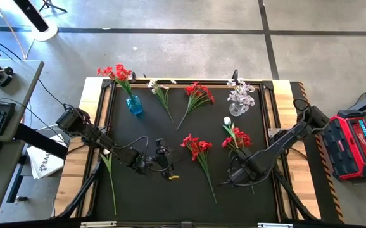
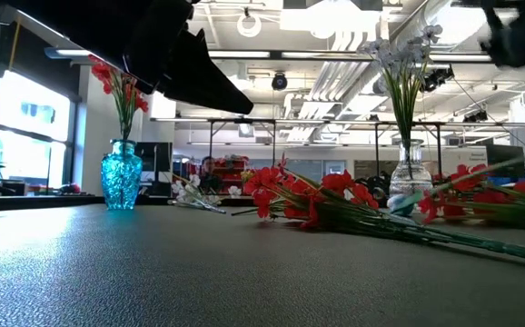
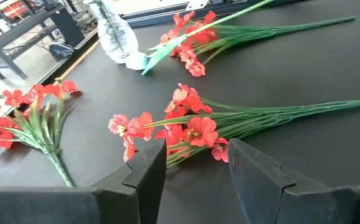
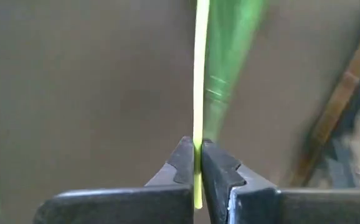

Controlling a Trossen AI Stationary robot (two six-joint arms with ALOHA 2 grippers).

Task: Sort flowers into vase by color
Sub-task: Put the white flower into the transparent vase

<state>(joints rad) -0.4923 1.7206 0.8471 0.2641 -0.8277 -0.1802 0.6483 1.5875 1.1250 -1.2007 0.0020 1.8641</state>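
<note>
A dark matte surface (image 1: pixel 189 190), framed in pale wood, is standing in an open workshop with a grey floor. On it, loose flowers are lying flat, and two vases are standing along the far edge: a blue vase (image 1: pixel 134 105) holding red blossoms on the left, a clear vase (image 1: pixel 238 106) holding pale blossoms on the right.

The flower that matters now is a single white one, held over a red sprig (image 1: pixel 236 138) on the right half of the surface. Its blossom is pointing toward the far edge, near the clear vase, and its thin green stem (image 4: pixel 198 93) is running back toward the near edge. The right pincer (image 1: pixel 236 178) is sitting at that near end of the stem, pressed together and pinching it. The stem is running straight away from the fingertips, along the pincer's own line.

Another red sprig (image 1: pixel 196 147) is lying in the middle of the surface, its stem also trailing nearward. The left pincer (image 1: pixel 163 158) is waiting just beside it, fingers (image 3: pixel 144 180) spread and holding nothing. The blue vase is well apart from the right pincer, across the surface on the left arm's side.
</note>
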